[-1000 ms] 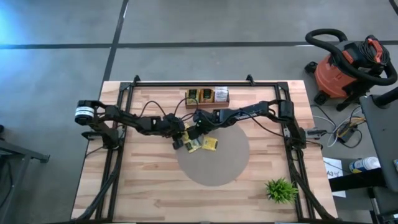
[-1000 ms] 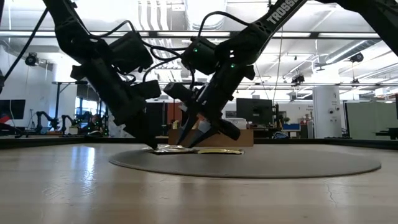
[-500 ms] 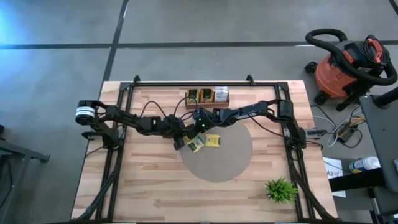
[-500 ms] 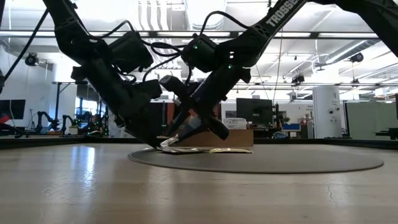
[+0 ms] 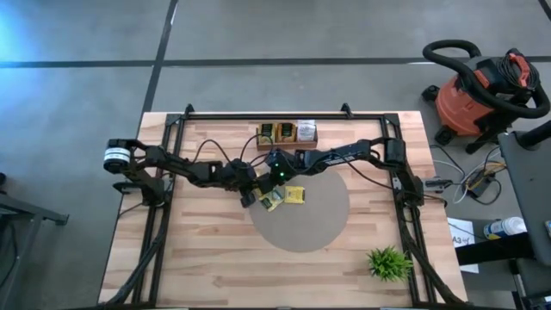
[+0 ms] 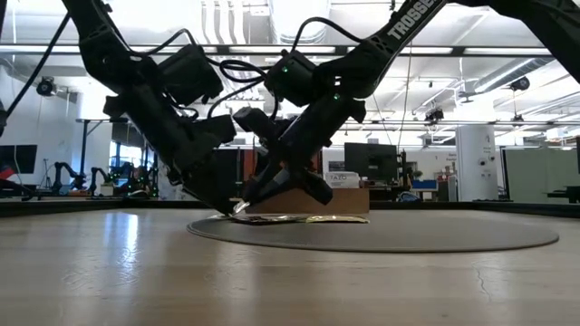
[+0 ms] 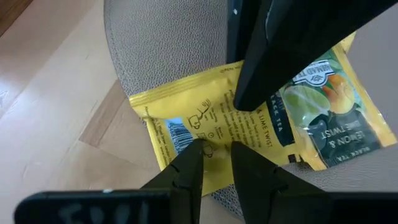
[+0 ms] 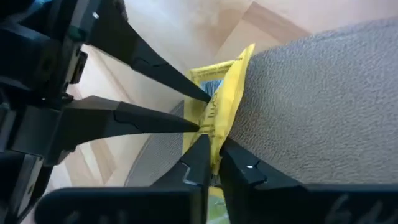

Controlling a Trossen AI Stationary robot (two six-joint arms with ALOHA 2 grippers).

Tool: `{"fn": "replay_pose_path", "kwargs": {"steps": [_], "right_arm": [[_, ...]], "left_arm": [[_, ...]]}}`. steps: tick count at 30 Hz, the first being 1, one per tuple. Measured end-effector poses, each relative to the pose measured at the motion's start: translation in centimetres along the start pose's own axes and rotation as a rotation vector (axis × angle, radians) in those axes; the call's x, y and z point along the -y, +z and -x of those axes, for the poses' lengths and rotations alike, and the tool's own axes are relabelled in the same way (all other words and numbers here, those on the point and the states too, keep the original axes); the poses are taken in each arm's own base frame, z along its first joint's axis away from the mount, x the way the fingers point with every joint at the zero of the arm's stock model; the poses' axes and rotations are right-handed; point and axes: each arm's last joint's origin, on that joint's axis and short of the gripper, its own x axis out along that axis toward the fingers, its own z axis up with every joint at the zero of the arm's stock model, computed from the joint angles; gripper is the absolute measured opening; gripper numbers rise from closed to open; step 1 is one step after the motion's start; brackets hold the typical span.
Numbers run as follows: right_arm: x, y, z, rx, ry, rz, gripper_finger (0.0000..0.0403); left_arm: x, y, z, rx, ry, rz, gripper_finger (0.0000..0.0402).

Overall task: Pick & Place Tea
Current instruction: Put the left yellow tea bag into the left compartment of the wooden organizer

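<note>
Both arms meet at the far-left edge of the round grey mat [image 5: 301, 220] on the wooden worktop [image 5: 207, 258]. Right end effector [image 8: 212, 160] is clamped on the raised edge of a yellow tea packet [image 8: 225, 93]; the packet stands tilted up off the mat where it's pinched, mat edge just beside it. Left end effector [image 7: 214, 149] has its 2 fingers part-open with their tips pressing on the same yellow packet [image 7: 205, 124], near the barcode end; nothing sits between the fingers, so it's pinning, not gripping. The packet overlaps the mat edge, partly on mat, partly over bare wood. A 2nd packet [image 7: 323, 112] with green lemon/lime print lies touching it, flat on the mat, partly under the right arm's finger. In the high view 3 packets [image 5: 284, 198] sit at the mat's upper-left part, one at the crossed arm tips and 2 in clear view beside them. Low view shows the packets [image 6: 299, 217] as a thin flat pile at the mat's left end. Farther back, a brown wooden tray [image 5: 287, 133] holding more packets sits at the worktop's far edge. Green plant [image 5: 389, 263] at the near-right corner, well apart.
</note>
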Motion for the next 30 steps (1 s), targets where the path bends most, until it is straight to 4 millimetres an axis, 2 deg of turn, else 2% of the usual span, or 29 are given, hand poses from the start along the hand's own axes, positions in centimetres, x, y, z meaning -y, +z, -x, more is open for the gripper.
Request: {"fn": "replay_pose_path", "kwargs": {"steps": [4, 8, 13, 17, 19, 22, 25, 27, 30], "right_arm": [[-0.1, 0.3, 0.1, 0.001, 0.013, -0.04, 0.0011], [-0.5, 1.2, 0.7, 0.045, 0.042, -0.093, 0.0009], [-1.3, 3.5, 2.2, 0.179, 0.162, -0.217, 0.0009], [-1.8, 6.1, 3.9, 0.313, 0.311, -0.378, 0.0009], [-1.9, 7.0, 4.5, 0.344, 0.365, -0.439, 0.0009], [-2.2, 7.9, 5.1, 0.359, 0.404, -0.481, 0.0009], [-2.6, 8.2, 5.3, 0.353, 0.425, -0.511, 0.0008], [-2.7, 8.2, 5.4, 0.347, 0.434, -0.53, 0.0008], [-2.9, 8.4, 5.5, 0.344, 0.446, -0.562, 0.0008]], "left_arm": [[0.1, 0.5, 1.1, 0.024, -0.002, 0.003, 0.008], [0.3, 1.5, 3.7, 0.106, 0.093, -0.015, 0.008], [1.6, 1.9, 7.6, 0.221, 0.237, -0.132, 0.008], [3.1, 1.7, 9.8, 0.295, 0.309, -0.239, 0.008], [3.8, 1.4, 10.4, 0.321, 0.401, -0.313, 0.008], [4.3, 0.9, 10.9, 0.334, 0.633, -0.425, 0.008], [4.1, 0.9, 11.2, 0.35, 0.83, -0.427, 0.008], [3.9, 0.9, 11.3, 0.354, 0.87, -0.415, 0.008], [3.6, 1.1, 11.1, 0.352, 0.817, -0.38, 0.008]]}}
